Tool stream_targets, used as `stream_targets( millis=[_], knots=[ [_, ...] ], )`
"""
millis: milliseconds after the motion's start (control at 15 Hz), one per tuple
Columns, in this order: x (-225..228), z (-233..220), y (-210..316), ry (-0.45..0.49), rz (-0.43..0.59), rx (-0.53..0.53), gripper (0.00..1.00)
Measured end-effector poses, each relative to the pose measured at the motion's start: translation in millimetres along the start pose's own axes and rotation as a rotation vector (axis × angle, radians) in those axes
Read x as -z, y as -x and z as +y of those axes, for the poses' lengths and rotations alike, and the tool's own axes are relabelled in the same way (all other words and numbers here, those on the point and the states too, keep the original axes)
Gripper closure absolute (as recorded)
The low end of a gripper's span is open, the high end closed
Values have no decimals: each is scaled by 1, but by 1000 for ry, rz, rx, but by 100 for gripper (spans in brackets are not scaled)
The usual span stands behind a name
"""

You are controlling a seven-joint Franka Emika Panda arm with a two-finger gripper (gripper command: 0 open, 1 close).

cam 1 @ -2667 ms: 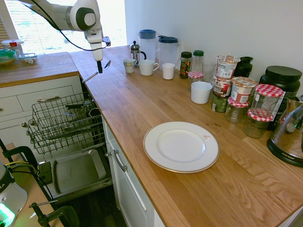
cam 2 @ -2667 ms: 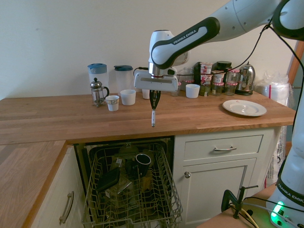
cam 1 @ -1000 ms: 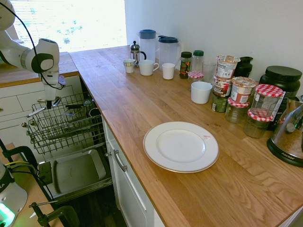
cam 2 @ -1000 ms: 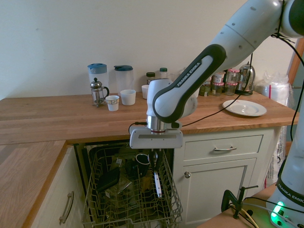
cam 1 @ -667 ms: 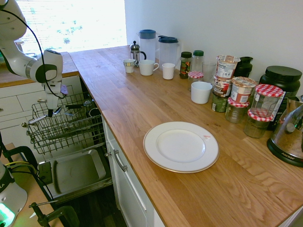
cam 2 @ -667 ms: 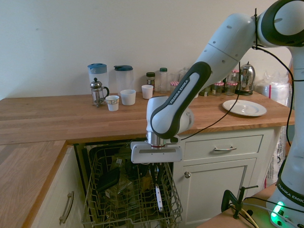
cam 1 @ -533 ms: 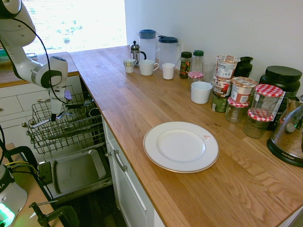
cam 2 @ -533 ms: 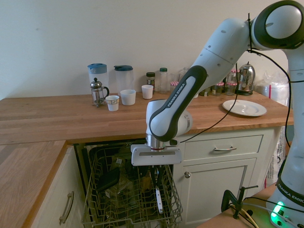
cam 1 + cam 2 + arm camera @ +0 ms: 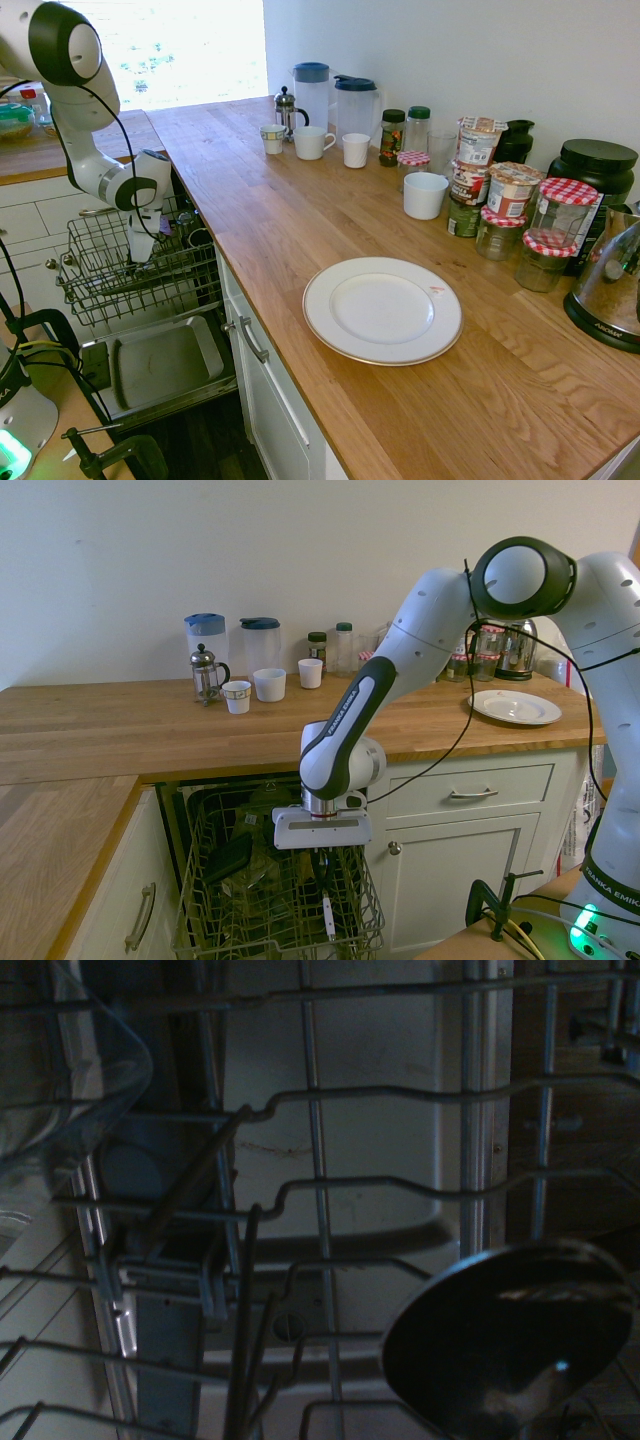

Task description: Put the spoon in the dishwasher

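Spoon hangs beneath the downward-pointing hand.

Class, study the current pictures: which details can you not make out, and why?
- Spoon's bowl: cut off by the wrist view's bottom edge.
- Pincer's grip on the handle: too small and dark in the second exterior view.
- Kettle: cut off by the first exterior view's right edge.
- Floor: too dark there for detail.
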State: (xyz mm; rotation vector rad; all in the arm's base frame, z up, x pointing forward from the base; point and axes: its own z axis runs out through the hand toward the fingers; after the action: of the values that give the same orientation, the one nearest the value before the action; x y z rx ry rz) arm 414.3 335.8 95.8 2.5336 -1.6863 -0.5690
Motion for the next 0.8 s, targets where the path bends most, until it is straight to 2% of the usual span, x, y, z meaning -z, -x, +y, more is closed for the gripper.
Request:
stream_targets(
  millis=[67, 133, 800],
  knots=[
    [3, -4, 1, 4, -4, 2, 100],
    [3, -6, 0, 8, -6, 1, 0],
    [4, -9, 0, 12, -9, 5, 0]
  ],
)
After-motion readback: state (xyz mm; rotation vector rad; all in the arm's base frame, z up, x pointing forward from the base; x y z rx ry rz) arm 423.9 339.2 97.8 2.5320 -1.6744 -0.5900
